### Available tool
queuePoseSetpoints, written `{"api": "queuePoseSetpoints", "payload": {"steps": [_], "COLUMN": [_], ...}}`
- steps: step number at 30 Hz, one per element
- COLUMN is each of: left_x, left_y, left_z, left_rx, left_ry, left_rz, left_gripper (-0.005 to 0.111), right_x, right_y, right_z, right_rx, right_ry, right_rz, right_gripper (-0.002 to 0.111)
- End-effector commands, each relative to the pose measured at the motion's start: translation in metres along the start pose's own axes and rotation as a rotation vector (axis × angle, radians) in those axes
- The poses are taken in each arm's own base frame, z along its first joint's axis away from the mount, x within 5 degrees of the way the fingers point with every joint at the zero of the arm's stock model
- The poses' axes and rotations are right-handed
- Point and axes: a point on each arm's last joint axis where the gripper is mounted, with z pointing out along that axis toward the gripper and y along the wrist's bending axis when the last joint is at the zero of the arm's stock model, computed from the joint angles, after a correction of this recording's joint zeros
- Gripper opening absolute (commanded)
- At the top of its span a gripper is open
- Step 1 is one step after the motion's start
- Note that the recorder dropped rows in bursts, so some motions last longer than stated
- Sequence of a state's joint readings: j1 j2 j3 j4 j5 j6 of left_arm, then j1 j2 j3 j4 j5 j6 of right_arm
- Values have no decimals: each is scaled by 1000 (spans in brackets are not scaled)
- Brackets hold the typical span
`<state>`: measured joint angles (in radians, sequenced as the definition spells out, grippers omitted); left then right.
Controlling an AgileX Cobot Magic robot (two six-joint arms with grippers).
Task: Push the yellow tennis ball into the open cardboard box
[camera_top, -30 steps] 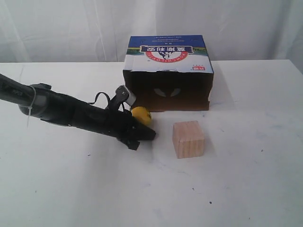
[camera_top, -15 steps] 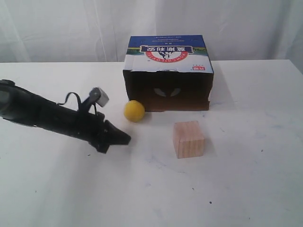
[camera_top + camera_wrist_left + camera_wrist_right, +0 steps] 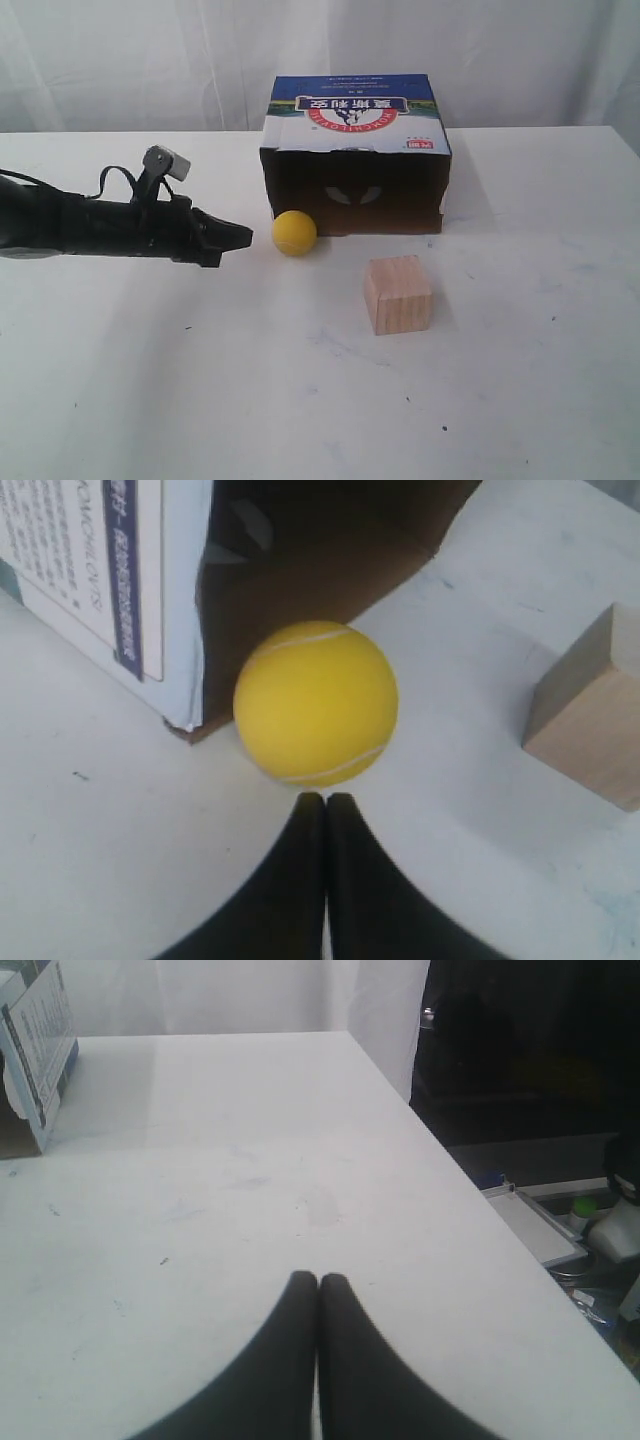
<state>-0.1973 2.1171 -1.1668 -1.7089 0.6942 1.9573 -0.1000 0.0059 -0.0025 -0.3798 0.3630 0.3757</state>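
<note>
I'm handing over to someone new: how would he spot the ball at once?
Find the big cardboard box with the blue-and-white printed top on the white table. In the exterior view, at the left corner of its dark open front sits the yellow tennis ball. It is round and yellow, unlike the pale, square-edged wooden cube nearby.

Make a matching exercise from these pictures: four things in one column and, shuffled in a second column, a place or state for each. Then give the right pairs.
Column one
1. yellow tennis ball
2. wooden cube
3. open cardboard box
4. left gripper

Column two
A. shut, tip aimed at the ball, not touching it
B. farthest back, dark opening facing the exterior camera
C. by the left corner of the box's opening
D. alone in front of the box, nearest the exterior camera

Pairs: 1-C, 2-D, 3-B, 4-A
</note>
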Motion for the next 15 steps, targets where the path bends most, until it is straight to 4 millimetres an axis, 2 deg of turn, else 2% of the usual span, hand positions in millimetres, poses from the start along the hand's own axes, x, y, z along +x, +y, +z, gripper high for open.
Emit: {"api": "queuePoseSetpoints", "payload": {"steps": [1, 10, 15], "left_x": [1, 23, 21], "left_y": [-10, -33, -29], "left_z": [9, 39, 41], "left_rx": [99, 207, 183], "left_ry": [-31, 22, -5], "left_rz": [136, 154, 127], "left_gripper": [0, 0, 0], "right_x": [-1, 0, 0], "right_y": [0, 0, 0], "right_z": [0, 0, 0], "right_rx": [-4, -3, -3], "right_ry": [-16, -14, -14], "right_rz": [0, -1, -1], "right_gripper": [0, 0, 0]}}
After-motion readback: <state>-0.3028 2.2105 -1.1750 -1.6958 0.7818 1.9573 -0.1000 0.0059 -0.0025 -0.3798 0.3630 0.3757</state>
